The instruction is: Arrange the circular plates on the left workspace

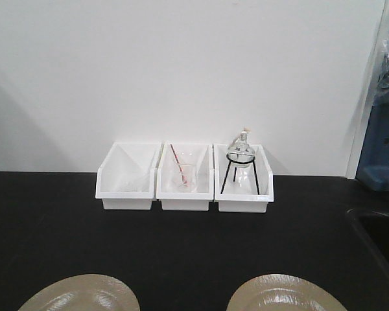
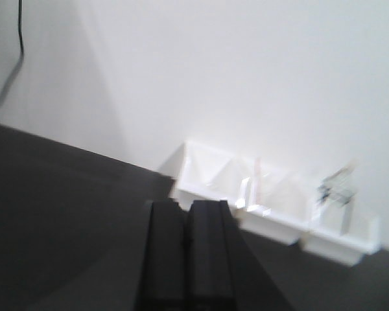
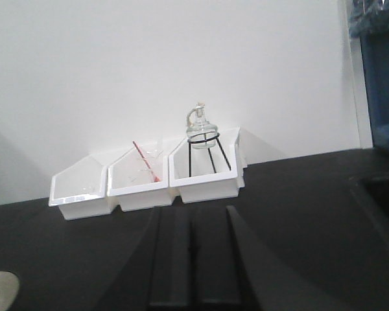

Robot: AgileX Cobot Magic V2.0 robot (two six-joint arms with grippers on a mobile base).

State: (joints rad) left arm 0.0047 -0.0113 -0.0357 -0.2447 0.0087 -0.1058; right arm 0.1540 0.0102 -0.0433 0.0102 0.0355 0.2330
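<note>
The left tool (image 2: 187, 210), jaws together, hangs above the black countertop (image 2: 65, 214), facing three blurred white bins (image 2: 272, 207).

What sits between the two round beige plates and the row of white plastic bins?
Nothing: in the front-facing view only bare matte black countertop separates the left beige plate and right beige plate from the three white bins.

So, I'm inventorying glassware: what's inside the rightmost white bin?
A round glass flask resting on a black wire tripod. The bin has a front wall that hides the tripod's feet and anything lying low.
</note>
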